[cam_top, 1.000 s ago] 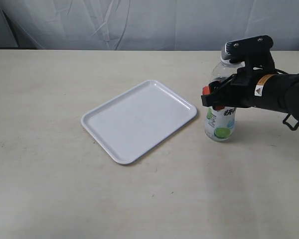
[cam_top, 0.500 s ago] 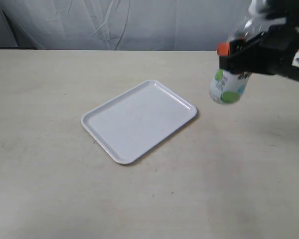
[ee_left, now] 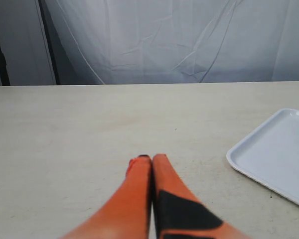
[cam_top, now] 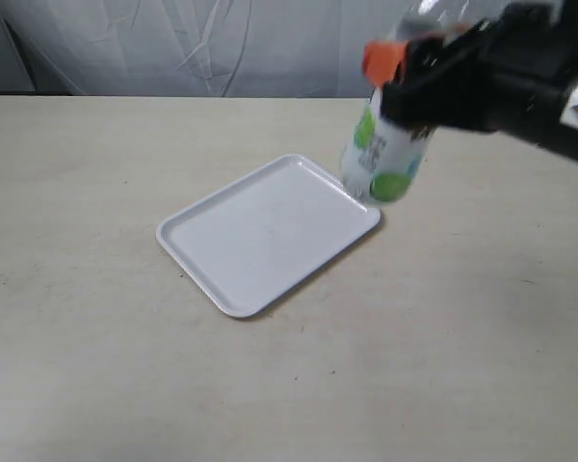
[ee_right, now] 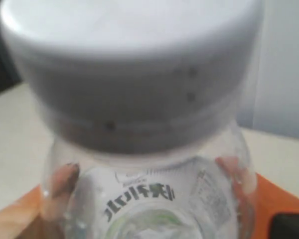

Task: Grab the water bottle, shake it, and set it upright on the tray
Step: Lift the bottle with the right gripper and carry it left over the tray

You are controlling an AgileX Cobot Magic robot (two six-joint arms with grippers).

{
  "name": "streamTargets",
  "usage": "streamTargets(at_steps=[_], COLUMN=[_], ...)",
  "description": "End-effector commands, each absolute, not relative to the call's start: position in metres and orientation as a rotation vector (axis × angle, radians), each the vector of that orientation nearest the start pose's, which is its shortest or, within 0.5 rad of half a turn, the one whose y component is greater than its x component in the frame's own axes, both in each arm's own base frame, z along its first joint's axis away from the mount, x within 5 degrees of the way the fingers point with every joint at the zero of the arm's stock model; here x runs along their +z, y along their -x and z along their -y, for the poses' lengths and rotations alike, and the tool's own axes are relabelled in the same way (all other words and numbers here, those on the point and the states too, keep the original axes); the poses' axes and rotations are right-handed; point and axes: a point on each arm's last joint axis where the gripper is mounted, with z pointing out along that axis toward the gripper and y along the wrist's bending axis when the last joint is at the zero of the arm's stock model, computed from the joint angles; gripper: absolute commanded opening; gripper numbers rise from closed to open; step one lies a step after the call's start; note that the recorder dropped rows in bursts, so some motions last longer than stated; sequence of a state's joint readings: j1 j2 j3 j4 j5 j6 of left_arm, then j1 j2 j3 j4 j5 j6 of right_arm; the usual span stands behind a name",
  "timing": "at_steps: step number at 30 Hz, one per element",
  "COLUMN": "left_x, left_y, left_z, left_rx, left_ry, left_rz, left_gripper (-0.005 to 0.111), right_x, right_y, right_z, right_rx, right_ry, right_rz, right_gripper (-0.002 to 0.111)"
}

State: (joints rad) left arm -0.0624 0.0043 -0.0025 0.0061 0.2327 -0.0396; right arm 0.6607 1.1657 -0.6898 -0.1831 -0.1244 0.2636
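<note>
The water bottle (cam_top: pixel 383 159) hangs in the air, tilted, above the far right corner of the white tray (cam_top: pixel 265 231), blurred by motion. My right gripper (cam_top: pixel 405 82) is shut on its upper body; the orange fingers (ee_right: pixel 239 172) press on both sides just below the white cap (ee_right: pixel 134 64), which fills the right wrist view. The bottle's label (ee_right: pixel 139 199) shows through the clear plastic. My left gripper (ee_left: pixel 152 159) is shut with nothing in it, well above the bare table, with a corner of the tray (ee_left: pixel 274 154) off to one side.
A white cloth backdrop (cam_top: pixel 222 48) hangs behind the beige table (cam_top: pixel 96 366). A dark stand (ee_left: pixel 47 42) is at the table's far edge in the left wrist view.
The right gripper has lifted the bottle off the table and carried it up and leftward, from beside the tray to above its far right corner. The bottle now tilts.
</note>
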Motion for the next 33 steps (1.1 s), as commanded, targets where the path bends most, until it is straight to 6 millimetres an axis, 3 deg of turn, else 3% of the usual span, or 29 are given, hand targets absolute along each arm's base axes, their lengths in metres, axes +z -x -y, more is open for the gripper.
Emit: streamTargets(at_steps=[1,3,8,11,15,19,22,26,27,29,32,33], left_x=[0.192,0.192,0.192,0.192,0.192,0.192,0.192,0.192,0.192,0.192,0.192,0.192], left_y=[-0.055,-0.055,-0.055,-0.055,-0.055,-0.055,-0.055,-0.055,-0.055,-0.055,-0.055,-0.055], left_z=[0.003,0.003,0.003,0.003,0.003,0.003,0.003,0.003,0.003,0.003,0.003,0.003], left_rx=[-0.073,-0.073,-0.073,-0.073,-0.073,-0.073,-0.073,-0.073,-0.073,-0.073,-0.073,-0.073], left_ry=[-0.019,-0.019,-0.019,-0.019,-0.019,-0.019,-0.019,-0.019,-0.019,-0.019,-0.019,-0.019], left_rz=[-1.716,-1.716,-1.716,-1.716,-1.716,-1.716,-1.716,-1.716,-1.716,-1.716,-1.716,-1.716], left_gripper=[0.0,0.0,0.0,0.0,0.0,0.0,0.0,0.0,0.0,0.0,0.0,0.0], right_x=[0.275,0.282,0.328,0.336,0.308,0.26,0.254,0.292,0.319,0.35,0.346,0.328], right_y=[-0.202,-0.199,-0.175,-0.165,-0.174,-0.19,-0.187,-0.175,-0.169,-0.164,-0.165,-0.172], right_z=[-0.174,-0.178,-0.178,-0.18,-0.191,-0.206,-0.213,-0.214,-0.21,-0.203,-0.204,-0.21], right_rx=[0.537,0.569,0.718,0.757,0.699,0.612,0.62,0.687,0.717,0.746,0.725,0.683], right_ry=[0.62,0.624,0.594,0.604,0.671,0.745,0.775,0.763,0.739,0.698,0.711,0.747], right_rz=[-1.888,-1.828,-1.518,-1.461,-1.634,-1.863,-1.881,-1.727,-1.632,-1.535,-1.577,-1.685], right_gripper=[-0.001,-0.001,-0.001,-0.001,-0.001,-0.001,-0.001,-0.001,-0.001,-0.001,-0.001,-0.001])
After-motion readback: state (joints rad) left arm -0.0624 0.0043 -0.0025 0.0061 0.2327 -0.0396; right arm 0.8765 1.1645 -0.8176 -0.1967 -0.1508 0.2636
